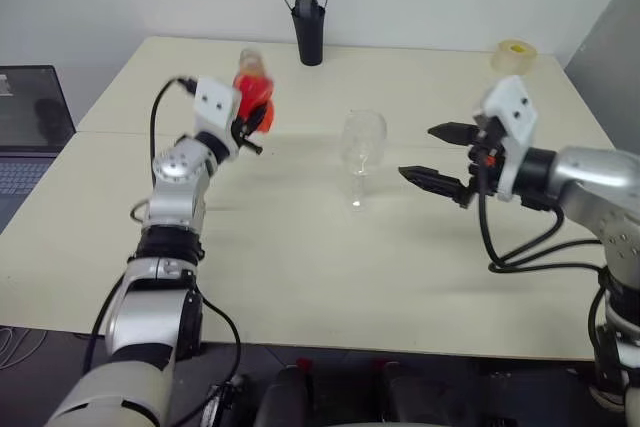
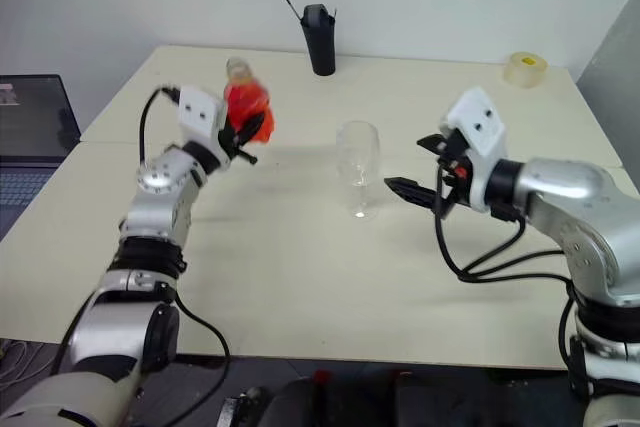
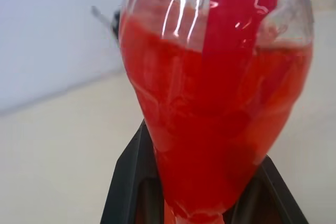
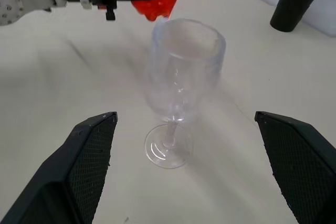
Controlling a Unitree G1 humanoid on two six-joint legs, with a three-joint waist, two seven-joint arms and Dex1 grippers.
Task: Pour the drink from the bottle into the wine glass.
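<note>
My left gripper [image 1: 252, 127] is shut on the lower body of the bottle [image 1: 254, 90], which hangs roughly upright above the table, left of the wine glass. The red drink [image 3: 210, 129] fills most of the bottle. The clear wine glass [image 1: 362, 143] stands upright and empty at the table's middle; its bowl [image 4: 184, 61] and round foot [image 4: 168, 148] sit between my right gripper's fingers in the right wrist view. My right gripper [image 1: 440, 157] hovers open just right of the glass, apart from it, with nothing between its fingers [image 4: 86, 153].
A tall black cup [image 1: 309, 29] with sticks in it stands at the back of the table [image 1: 300, 267]. A roll of tape [image 1: 514, 54] lies at the back right. A laptop [image 1: 25, 137] sits off the table's left edge.
</note>
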